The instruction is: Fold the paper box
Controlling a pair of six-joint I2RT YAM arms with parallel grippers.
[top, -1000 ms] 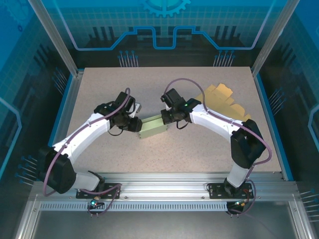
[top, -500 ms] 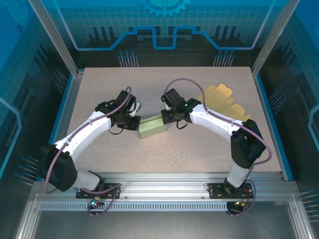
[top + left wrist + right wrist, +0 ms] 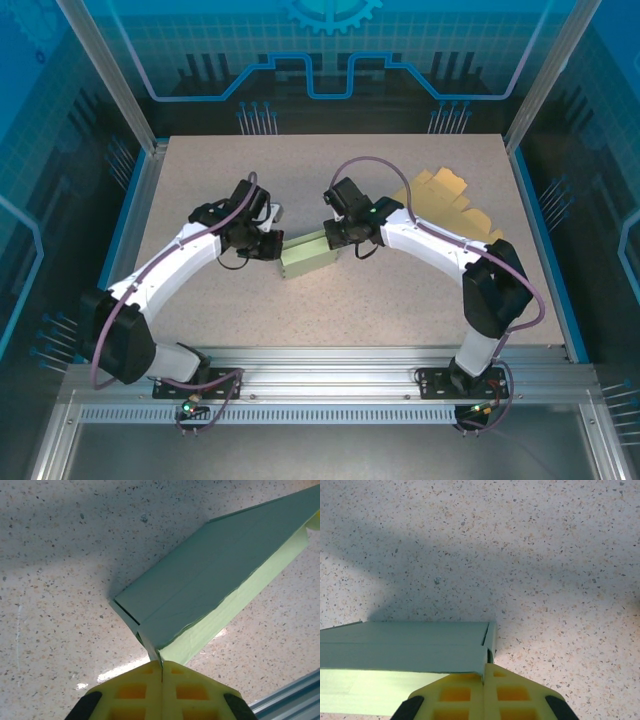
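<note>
Box (image 3: 308, 256) is being pinched at opposite ends by left fingers (image 3: 135, 690) and right fingers (image 3: 455, 692), on surface (image 3: 400, 300).

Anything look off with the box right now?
Nothing torn or spilled. The green box is pinched at each end by the left gripper and right gripper, jaws shut. At the left end a flap seam gapes slightly, not flush.
</note>
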